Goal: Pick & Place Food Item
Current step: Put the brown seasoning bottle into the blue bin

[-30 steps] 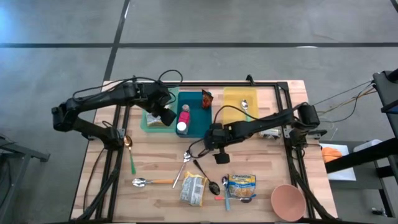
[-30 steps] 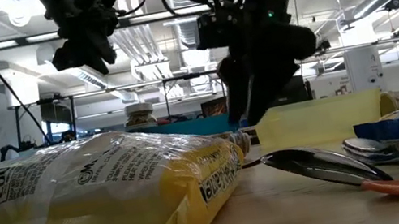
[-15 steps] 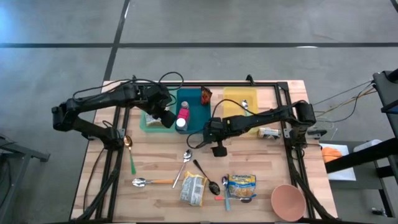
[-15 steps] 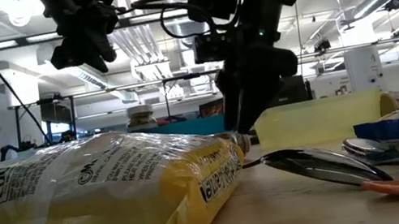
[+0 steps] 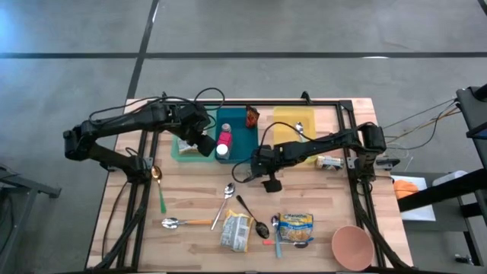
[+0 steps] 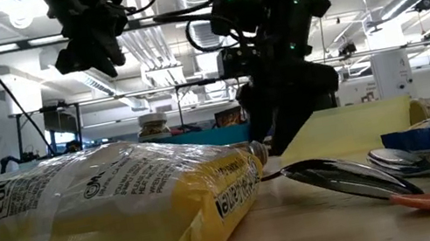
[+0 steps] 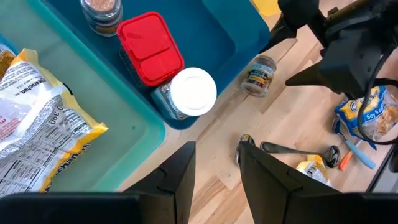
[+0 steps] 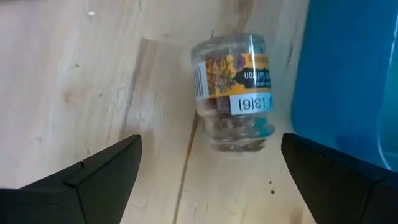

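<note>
A small clear spice jar (image 8: 233, 93) with a yellow label lies on its side on the wooden table, right beside the blue tray's near edge (image 8: 348, 62); the left wrist view also shows this jar (image 7: 258, 66). My right gripper (image 8: 211, 140) hovers above it, open wide, one finger on either side of the jar and apart from it. My left gripper (image 7: 214, 171) hangs open and holds nothing above the teal tray (image 5: 186, 148). In the trays sit a red-lidded container (image 7: 149, 46), a white-capped bottle (image 7: 193, 92) and a printed packet (image 7: 37, 106).
A yellow tray (image 5: 293, 125) lies at the far right. Nearer the front edge lie spoons (image 5: 226, 199), a yellow packet (image 5: 236, 230), a blue packet (image 5: 295, 228) and a pink bowl (image 5: 352, 245). Black frame rails (image 5: 350, 160) run along the table's sides.
My right gripper has moved toward the table's back, closer to the blue tray, and sunk a little, so it now stands over the jar. It has stayed open.
</note>
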You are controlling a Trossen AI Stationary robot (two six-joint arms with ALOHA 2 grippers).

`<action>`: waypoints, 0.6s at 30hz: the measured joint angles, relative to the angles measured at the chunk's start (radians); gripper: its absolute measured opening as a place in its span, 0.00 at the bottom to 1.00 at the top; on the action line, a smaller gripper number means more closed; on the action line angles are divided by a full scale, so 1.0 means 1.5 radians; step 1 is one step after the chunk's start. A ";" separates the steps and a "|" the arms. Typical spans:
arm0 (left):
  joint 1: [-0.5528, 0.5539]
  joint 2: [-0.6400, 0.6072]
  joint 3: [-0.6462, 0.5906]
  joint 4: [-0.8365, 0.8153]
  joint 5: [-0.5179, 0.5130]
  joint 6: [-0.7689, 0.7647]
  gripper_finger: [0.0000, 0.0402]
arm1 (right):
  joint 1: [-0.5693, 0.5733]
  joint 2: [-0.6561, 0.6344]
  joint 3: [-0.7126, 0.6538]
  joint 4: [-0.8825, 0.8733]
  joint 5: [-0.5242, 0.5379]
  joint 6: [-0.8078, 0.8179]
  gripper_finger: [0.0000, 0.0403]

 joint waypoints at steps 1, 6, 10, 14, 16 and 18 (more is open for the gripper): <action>0.000 0.000 0.000 0.001 0.000 -0.001 0.32 | 0.000 0.000 -0.001 0.006 0.000 0.000 0.95; 0.000 0.000 0.000 0.013 0.000 -0.010 0.32 | -0.003 0.000 -0.004 0.034 -0.002 -0.016 0.95; 0.000 0.000 0.000 0.021 0.000 -0.015 0.32 | -0.003 0.000 -0.010 0.056 -0.003 -0.025 0.95; 0.000 0.000 0.000 0.023 0.000 -0.016 0.32 | -0.003 0.001 -0.028 0.062 -0.002 -0.032 0.95; 0.000 0.000 0.000 0.024 0.000 -0.020 0.32 | -0.003 0.002 -0.036 0.064 -0.002 -0.032 0.95; 0.000 0.000 0.000 0.025 0.000 -0.026 0.32 | -0.003 0.002 -0.043 0.078 -0.002 -0.031 0.95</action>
